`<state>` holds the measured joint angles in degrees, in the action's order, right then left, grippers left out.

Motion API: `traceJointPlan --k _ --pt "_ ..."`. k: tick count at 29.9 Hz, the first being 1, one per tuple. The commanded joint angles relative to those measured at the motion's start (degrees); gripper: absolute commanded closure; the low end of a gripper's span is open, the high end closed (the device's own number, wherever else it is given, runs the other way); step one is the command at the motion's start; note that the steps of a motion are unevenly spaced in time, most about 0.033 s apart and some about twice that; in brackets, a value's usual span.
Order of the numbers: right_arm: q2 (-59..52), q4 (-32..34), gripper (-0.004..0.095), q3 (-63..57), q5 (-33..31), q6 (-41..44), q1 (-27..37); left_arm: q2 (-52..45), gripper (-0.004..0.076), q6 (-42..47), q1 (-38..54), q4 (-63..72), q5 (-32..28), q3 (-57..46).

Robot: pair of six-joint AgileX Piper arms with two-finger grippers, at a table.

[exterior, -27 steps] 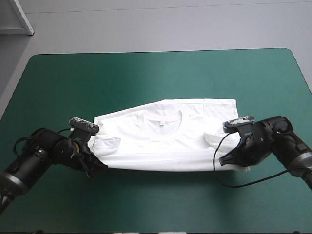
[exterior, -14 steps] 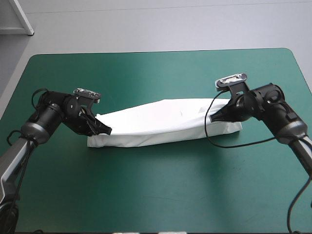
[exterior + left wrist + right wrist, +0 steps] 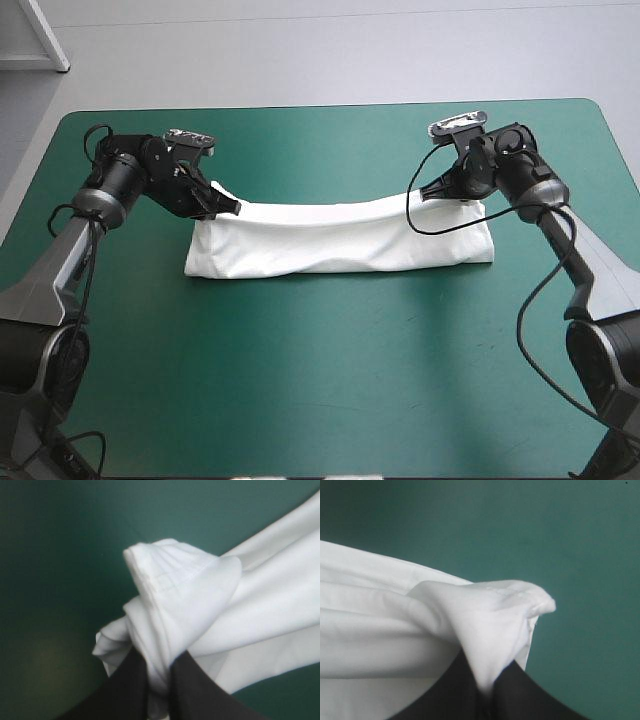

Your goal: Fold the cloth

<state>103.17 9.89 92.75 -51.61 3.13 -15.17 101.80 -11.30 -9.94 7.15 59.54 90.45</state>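
Teal-green surface carries the T-shirt, a folded band across the frame's middle. Left hand and right hand each pinch an upper corner; uneven pulling could skew the fold or slip cloth free.

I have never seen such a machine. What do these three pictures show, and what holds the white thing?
This is a robot with two arms at a table with a teal-green cover. The wide picture looks down from above and behind it. The two close pictures come from a camera on each wrist, looking along that arm's black jaws. The white thing is a T-shirt, folded into a long band across the table. The left arm and the right arm each pinch one far corner; both pairs of jaws are all but shut on the cloth.
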Motion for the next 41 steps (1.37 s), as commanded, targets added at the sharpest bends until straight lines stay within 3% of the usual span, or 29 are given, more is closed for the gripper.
traceJointPlan --k 1,5,8,12,14,16,18,29,35,41 --pt "0.0 0.9 0.0925 3.3 2.7 -0.6 0.6 -0.1 0.0703 0.2 0.1 0.4 -3.3 2.7" --pt "2.3 -2.1 0.0876 3.6 3.8 -1.5 0.6 2.1 0.0701 0.3 0.1 -0.7 -4.5 2.7" --pt "2.7 -7.3 0.0641 3.6 5.4 -3.6 0.6 2.9 0.0645 1.8 0.1 -1.8 -5.7 2.7" --pt "2.5 -9.9 0.0233 3.8 8.4 -3.1 0.6 2.9 0.0392 3.0 0.1 -2.0 -8.7 2.7" --pt "2.5 -9.9 0.0177 4.6 7.8 -2.6 0.6 2.9 0.0246 3.0 0.1 -2.0 -9.6 2.7" --pt "2.4 -9.9 0.0194 5.6 6.4 -2.6 0.6 2.9 0.0121 3.1 0.1 -2.5 -10.8 2.7" --pt "1.9 -9.4 0.0197 6.8 4.8 -2.5 0.6 2.9 0.0076 3.1 0.1 -2.5 -11.0 3.4" --pt "-7.2 -6.3 0.0248 6.1 -6.7 -2.6 3.2 2.9 0.0097 2.8 -1.0 7.5 1.4 18.2" --pt "-12.1 -8.5 0.0256 0.0 -7.1 -4.3 10.3 3.0 0.0263 2.8 -7.1 8.8 1.9 20.0" --pt "-15.8 -16.4 0.0257 -7.9 -6.3 -10.2 20.0 4.4 0.054 1.2 -13.9 8.6 1.3 19.6"
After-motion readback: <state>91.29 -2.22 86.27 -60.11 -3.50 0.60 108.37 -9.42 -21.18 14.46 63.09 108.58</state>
